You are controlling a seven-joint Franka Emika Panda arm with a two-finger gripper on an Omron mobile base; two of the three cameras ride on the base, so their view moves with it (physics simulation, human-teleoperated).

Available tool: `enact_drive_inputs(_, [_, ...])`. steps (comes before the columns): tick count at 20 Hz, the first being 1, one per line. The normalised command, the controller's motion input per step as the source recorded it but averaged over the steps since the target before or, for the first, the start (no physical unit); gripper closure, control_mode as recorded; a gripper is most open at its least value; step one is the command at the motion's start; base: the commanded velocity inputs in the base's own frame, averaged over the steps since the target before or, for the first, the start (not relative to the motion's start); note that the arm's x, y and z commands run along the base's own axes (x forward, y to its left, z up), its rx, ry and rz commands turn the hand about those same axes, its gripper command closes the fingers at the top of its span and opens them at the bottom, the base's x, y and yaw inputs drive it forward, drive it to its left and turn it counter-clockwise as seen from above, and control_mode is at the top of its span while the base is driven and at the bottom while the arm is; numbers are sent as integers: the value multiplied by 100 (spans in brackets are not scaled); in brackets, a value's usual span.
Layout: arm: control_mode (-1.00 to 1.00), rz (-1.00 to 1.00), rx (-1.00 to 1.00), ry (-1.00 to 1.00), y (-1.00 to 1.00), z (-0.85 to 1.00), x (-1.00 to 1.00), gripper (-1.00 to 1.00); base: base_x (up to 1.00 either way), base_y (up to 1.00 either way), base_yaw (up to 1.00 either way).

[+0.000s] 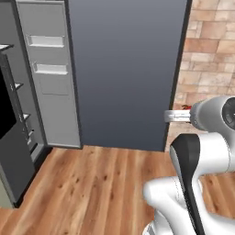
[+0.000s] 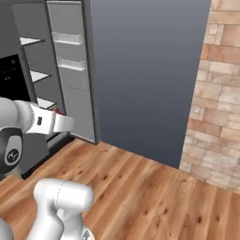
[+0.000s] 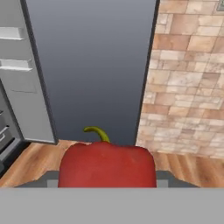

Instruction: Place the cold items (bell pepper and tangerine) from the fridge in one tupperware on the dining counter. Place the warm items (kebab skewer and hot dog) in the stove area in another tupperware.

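A red bell pepper [image 3: 107, 164] with a curled green stem sits at the bottom of the hand view, and the gripper is shut on it, with a dark finger at each side. In the left base view the gripper [image 1: 176, 115] points left at about mid height, in front of the right edge of a plain grey panel, and a sliver of red pepper [image 1: 186, 107] peeks above it. From the right base view the gripper [image 2: 64, 123] points right, with the pepper [image 2: 58, 112] just visible. The tangerine, kebab skewer, hot dog and tupperware are out of view.
A plain dark grey panel stands straight ahead. The fridge's door [image 1: 50, 69] hangs open with bins inside, and the fridge shelves [image 2: 33, 75] show beyond it. A brick wall [image 1: 206, 46] runs on the right. Wooden floor [image 1: 92, 183] lies below.
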Motion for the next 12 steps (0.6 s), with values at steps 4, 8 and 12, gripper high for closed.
enact_drive_inputs(4, [100,0,0,0,0,0,0,100,-100,0,-40])
enact_drive_inputs(8, [100,0,0,0,0,0,0,100,-100,0,-41])
enact_drive_inputs(12, [100,0,0,0,0,0,0,100,-100,0,-40])
